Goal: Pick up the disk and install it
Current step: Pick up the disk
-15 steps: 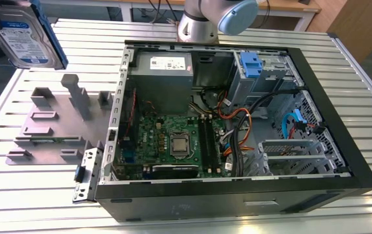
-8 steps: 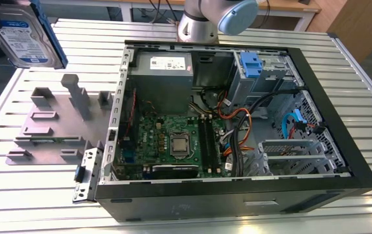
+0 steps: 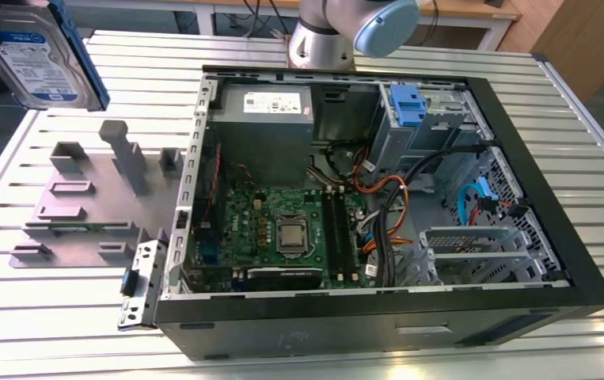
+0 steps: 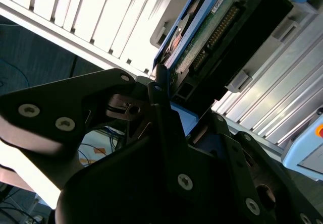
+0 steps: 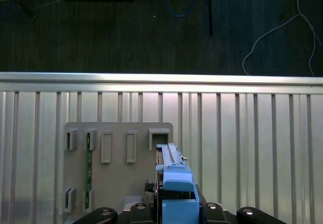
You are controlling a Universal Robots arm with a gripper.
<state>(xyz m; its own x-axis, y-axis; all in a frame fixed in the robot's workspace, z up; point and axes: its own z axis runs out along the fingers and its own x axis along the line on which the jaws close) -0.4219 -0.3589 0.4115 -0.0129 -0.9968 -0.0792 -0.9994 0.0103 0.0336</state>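
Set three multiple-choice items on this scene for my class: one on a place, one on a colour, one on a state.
1. Where is the disk?
A. Inside the computer case.
B. Flat on the table.
C. In the air, to the exterior view's left of the case.

2. What colour is the disk's side bracket?
A. Blue.
B. Red.
C. Yellow.

3. How is the gripper?
A. Open, empty.
B. Shut on the disk.
C. Shut on nothing.

Key:
1 C, it hangs above the table, outside the case.
2 A, the bracket shows blue in the first wrist view.
3 B, the disk sits between the gripper's fingers.
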